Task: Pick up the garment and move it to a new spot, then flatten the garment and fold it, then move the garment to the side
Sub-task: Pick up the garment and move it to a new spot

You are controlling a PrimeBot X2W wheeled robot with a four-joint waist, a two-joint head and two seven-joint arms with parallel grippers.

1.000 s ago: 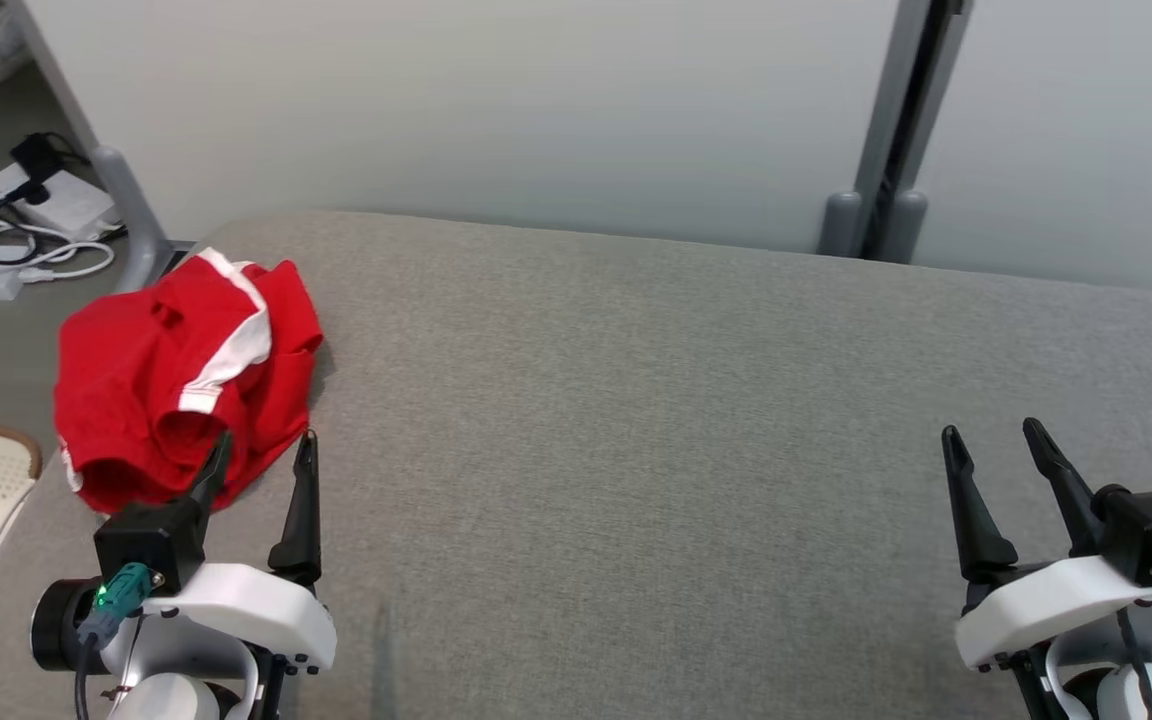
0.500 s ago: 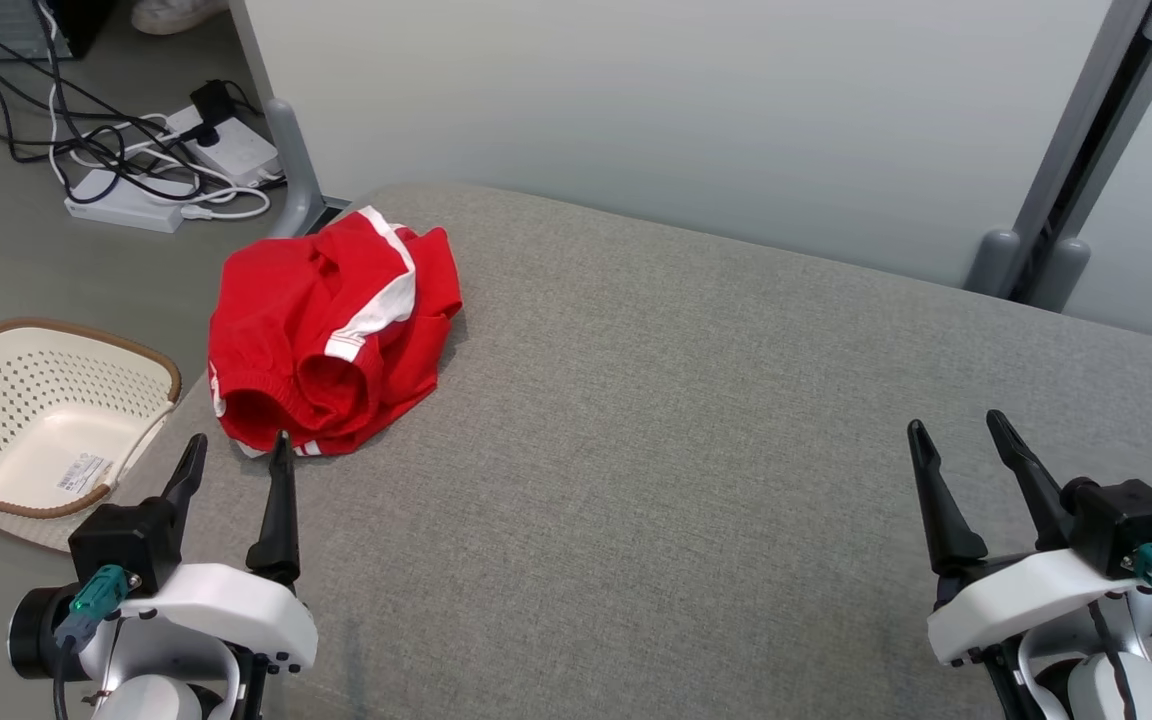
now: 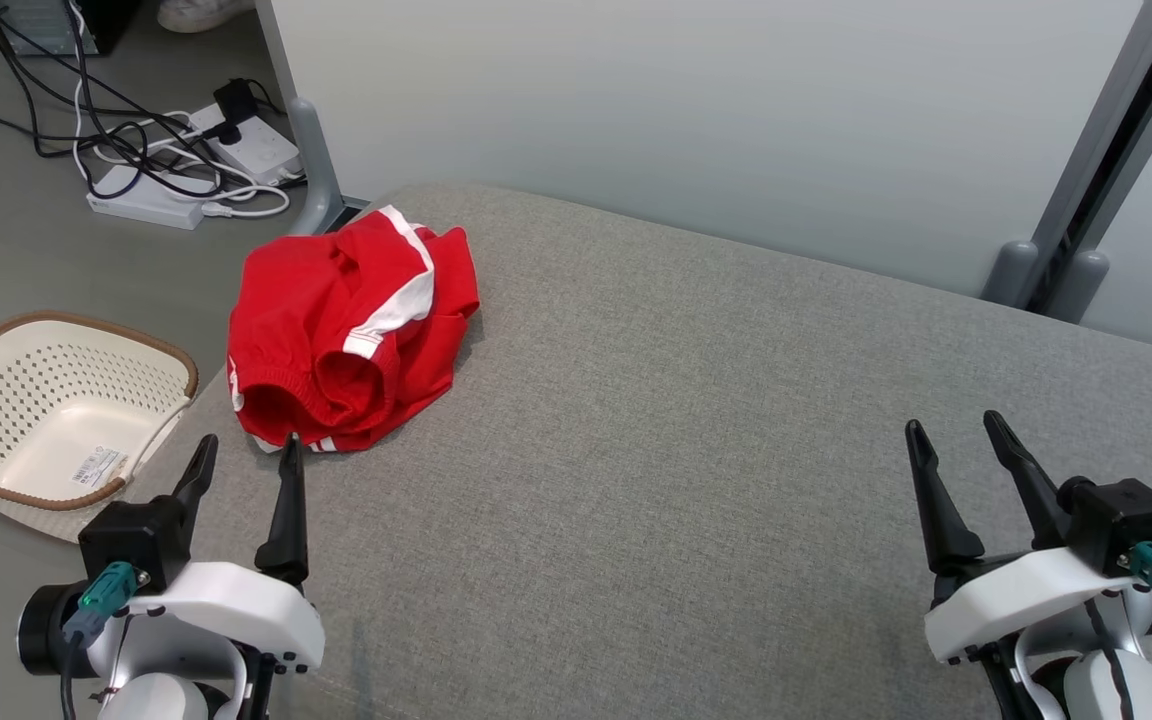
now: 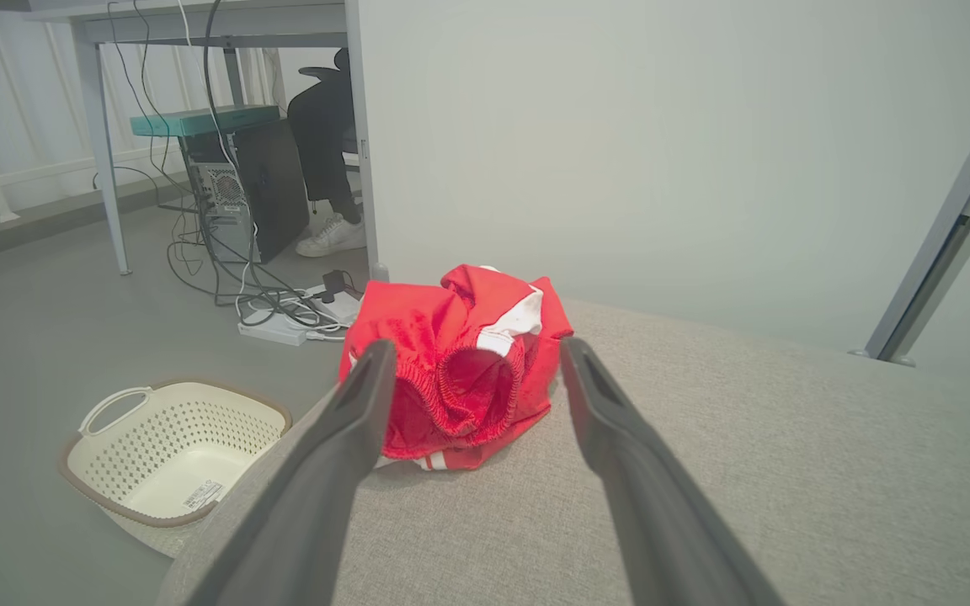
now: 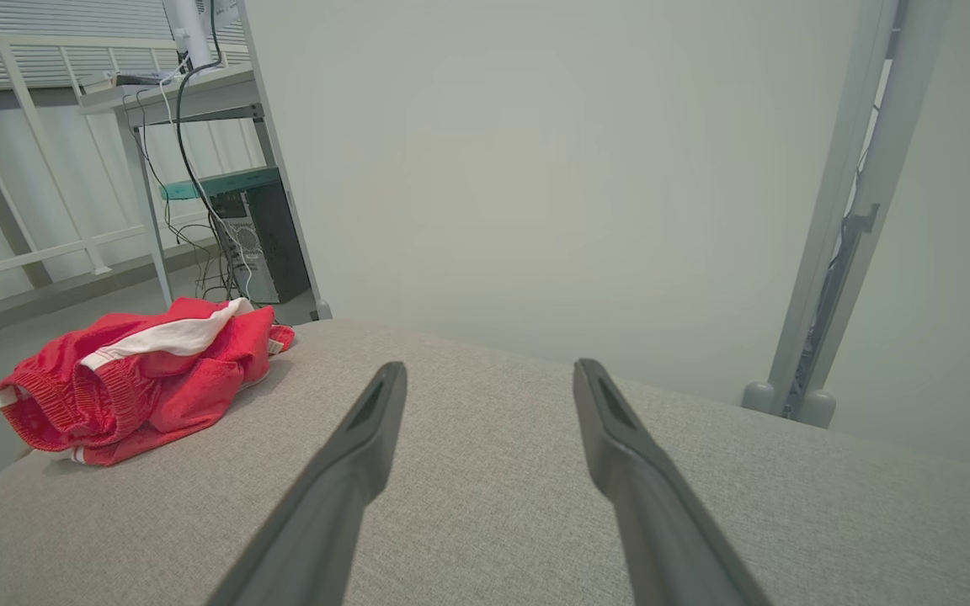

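Presently, the red garment is positioned just ahead of the left gripper; that gripper and the right gripper are spread wide, empty.

A grey fabric-covered surface carries a crumpled red garment at its far left corner.

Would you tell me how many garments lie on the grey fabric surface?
1: a crumpled red garment with white stripes at the far left corner of the grey fabric surface, ahead of the left gripper. Folds might hide more.
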